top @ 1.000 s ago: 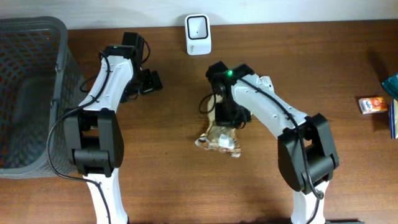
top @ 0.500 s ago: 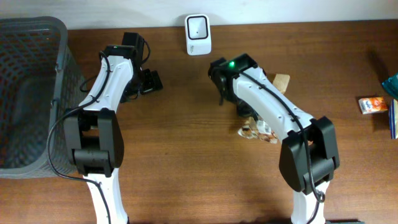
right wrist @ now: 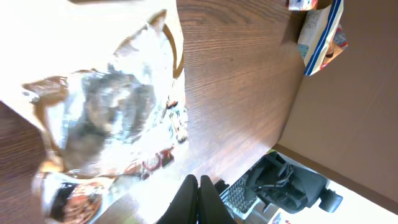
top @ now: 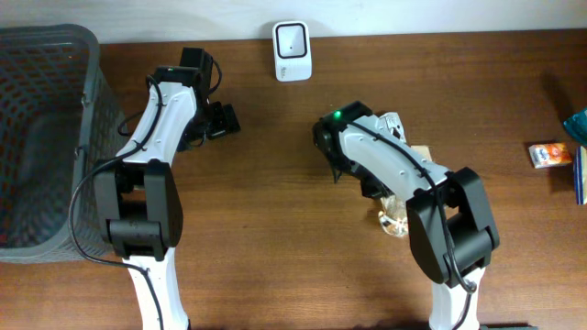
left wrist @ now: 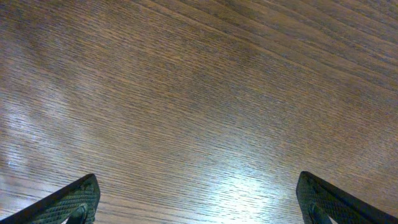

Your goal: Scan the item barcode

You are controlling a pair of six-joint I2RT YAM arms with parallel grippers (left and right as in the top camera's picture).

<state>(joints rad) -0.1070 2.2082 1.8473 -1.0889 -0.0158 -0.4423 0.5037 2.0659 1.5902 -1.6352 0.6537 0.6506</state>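
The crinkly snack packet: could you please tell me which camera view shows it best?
The right wrist view: the snack packet fills the frame's left half, its crumpled foil plain. Overhead shows only scraps poking out from under the right arm. The left wrist view shows only bare table.

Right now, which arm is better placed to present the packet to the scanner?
Right. Its pincer is shut on the foil packet, with open space between it and the scanner. The left pincer hangs open over the table, holding nothing.
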